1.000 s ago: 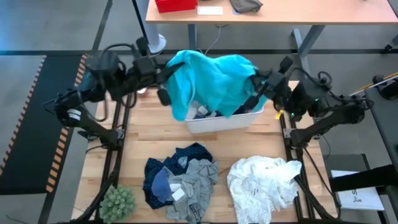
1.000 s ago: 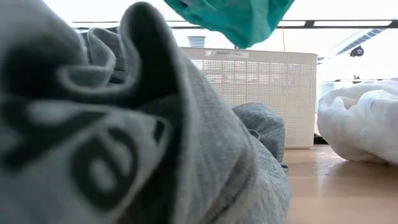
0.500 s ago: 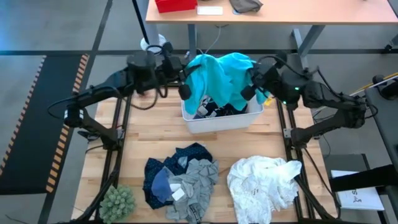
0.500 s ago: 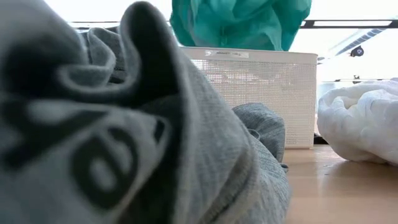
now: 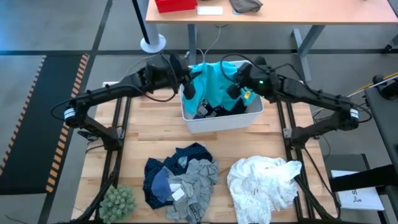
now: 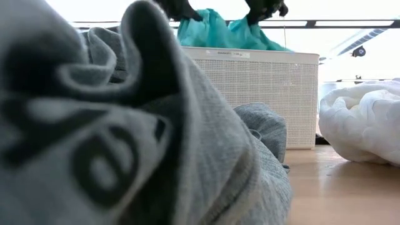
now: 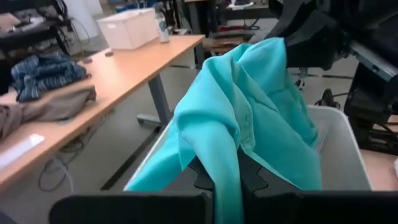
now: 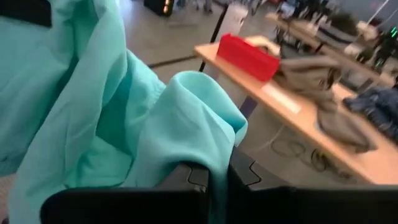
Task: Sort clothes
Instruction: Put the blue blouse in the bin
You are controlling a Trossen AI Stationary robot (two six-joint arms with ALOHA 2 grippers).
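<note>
A teal garment (image 5: 214, 84) hangs bunched over the white bin (image 5: 217, 124) at the table's far middle, and its lower part reaches down inside the bin. My left gripper (image 5: 188, 87) is shut on the garment's left side and my right gripper (image 5: 235, 87) on its right side. Both stand just above the bin's rim (image 6: 250, 53). Dark clothes (image 5: 208, 112) lie in the bin under the teal cloth. In the low view the teal garment (image 6: 225, 34) shows between the two dark grippers. My left gripper pinches a bunched fold of the teal garment (image 7: 225, 155) between its two fingers, coming nearly level from the table's left. The cloth drapes slack over and below the fingers into the bin. My right gripper pinches another bunched fold (image 8: 208, 149) between its fingers, coming nearly level from the table's right. The cloth rises in a hump over the fingers and hangs slack.
On the near half of the table lie a pile of navy patterned and grey clothes (image 5: 180, 180) and a large white garment (image 5: 264, 180). A green spiky plant (image 5: 118, 202) stands at the near left corner. Another table with a red box (image 5: 176, 5) stands beyond.
Both grippers have come down and toward each other over the bin, staying shut on the teal garment. The garment, spread wide and high above the bin before, is now gathered into a narrow bunch, with its lower part sunk into the bin.
</note>
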